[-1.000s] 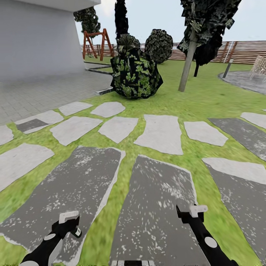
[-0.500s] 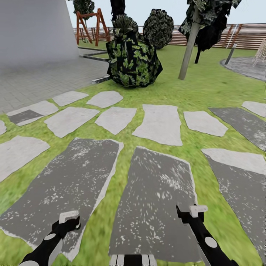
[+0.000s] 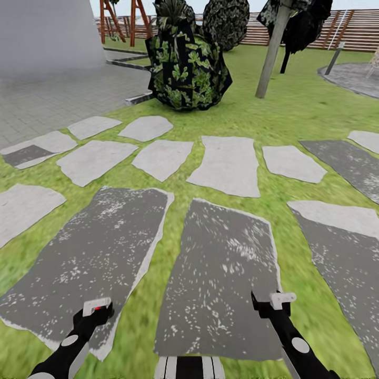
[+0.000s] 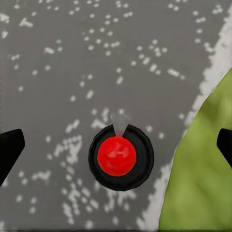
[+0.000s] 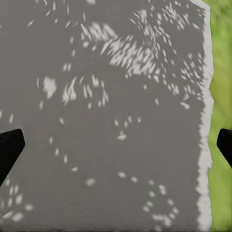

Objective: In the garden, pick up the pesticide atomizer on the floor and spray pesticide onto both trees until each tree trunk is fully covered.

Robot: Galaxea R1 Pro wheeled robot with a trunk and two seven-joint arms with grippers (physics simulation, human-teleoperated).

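Head view shows both grippers, left [image 3: 97, 310] and right [image 3: 273, 302], spread apart above grey stepping stones [image 3: 221, 279]; a tree trunk [image 3: 272, 50] stands ahead.

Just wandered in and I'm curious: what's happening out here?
A two-armed robot stands over dark grey speckled stepping stones in green grass. Its left gripper is open around a small black round thing with a red centre, not touching it; the right gripper is open and empty. A pale bare tree trunk stands ahead.
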